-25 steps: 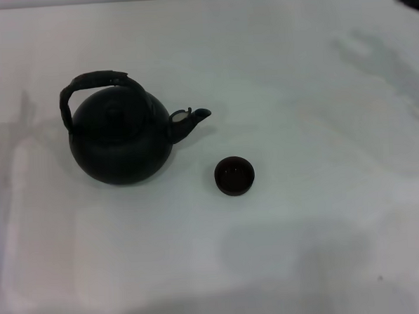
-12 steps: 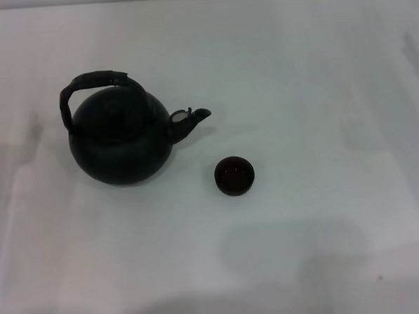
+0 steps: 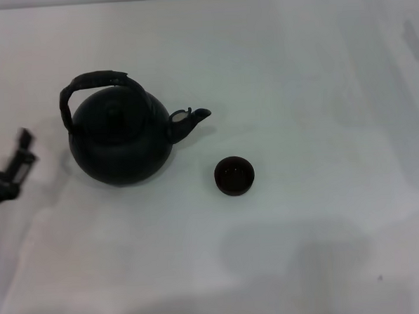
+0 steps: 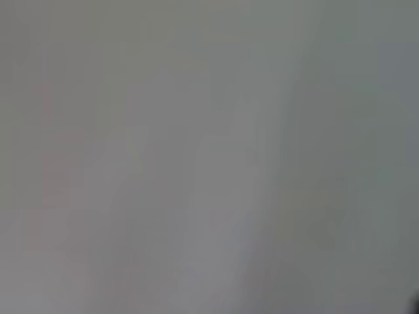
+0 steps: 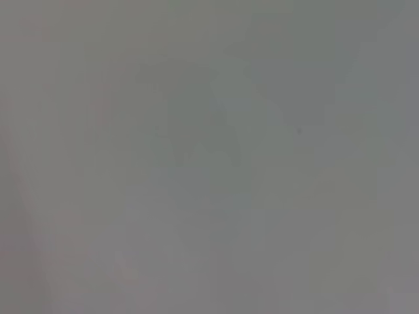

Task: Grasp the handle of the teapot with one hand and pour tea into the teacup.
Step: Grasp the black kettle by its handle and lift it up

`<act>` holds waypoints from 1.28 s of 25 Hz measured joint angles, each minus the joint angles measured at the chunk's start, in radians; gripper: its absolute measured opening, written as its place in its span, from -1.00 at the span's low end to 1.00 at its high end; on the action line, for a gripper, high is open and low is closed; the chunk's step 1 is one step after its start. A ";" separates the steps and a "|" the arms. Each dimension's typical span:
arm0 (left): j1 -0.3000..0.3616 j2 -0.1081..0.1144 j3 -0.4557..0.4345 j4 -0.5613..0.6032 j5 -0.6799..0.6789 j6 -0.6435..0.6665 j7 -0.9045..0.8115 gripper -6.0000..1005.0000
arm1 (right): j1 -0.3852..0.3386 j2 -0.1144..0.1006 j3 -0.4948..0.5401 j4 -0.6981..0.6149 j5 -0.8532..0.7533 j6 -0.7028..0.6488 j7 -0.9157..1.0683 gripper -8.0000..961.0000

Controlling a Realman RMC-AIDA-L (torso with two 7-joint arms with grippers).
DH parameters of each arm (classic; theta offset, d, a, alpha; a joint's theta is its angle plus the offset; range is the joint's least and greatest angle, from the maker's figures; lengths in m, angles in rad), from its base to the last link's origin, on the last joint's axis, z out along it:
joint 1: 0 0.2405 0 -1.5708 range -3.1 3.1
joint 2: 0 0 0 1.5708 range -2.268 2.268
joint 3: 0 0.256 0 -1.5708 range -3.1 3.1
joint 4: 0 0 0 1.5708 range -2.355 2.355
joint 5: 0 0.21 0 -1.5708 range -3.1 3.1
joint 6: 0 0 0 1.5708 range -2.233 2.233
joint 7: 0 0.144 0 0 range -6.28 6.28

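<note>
The matte black teapot stands on the white table, left of centre in the head view. Its spout points right, toward the teacup. Its arched handle stands up over the lid. The tiny dark teacup sits on the table just right of and nearer than the spout. My left gripper is at the left edge, low over the table, apart from the pot's left side. My right gripper is out of view. Both wrist views show only bare pale surface.
Soft shadows lie on the table at the near edge and far right. Nothing else stands on it.
My left gripper has come in from the left edge, moving nearer and toward the teapot. The right arm, seen at the far right corner one second ago, has left the view.
</note>
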 joint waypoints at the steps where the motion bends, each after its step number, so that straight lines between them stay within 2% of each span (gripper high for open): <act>1: -0.002 -0.001 0.000 0.005 0.033 0.001 0.029 0.65 | 0.005 0.000 0.000 -0.001 0.000 -0.007 0.000 0.76; 6: -0.021 -0.001 0.000 0.028 0.113 0.001 0.055 0.65 | 0.014 -0.002 0.008 -0.003 0.001 -0.022 0.000 0.76; 14: -0.074 -0.003 0.000 0.029 0.111 -0.028 0.079 0.65 | 0.007 -0.001 0.036 -0.004 0.002 -0.026 0.001 0.76; 22: -0.146 -0.002 0.000 0.038 0.117 -0.135 0.104 0.65 | 0.005 -0.002 0.039 -0.004 0.012 -0.026 0.002 0.76; 30: -0.136 -0.002 0.000 0.049 0.125 -0.135 0.098 0.63 | 0.005 -0.002 0.062 -0.003 0.012 -0.029 0.002 0.76; 32: -0.129 -0.002 0.000 0.054 0.126 -0.135 0.096 0.47 | 0.004 -0.002 0.062 -0.003 0.012 -0.032 0.002 0.76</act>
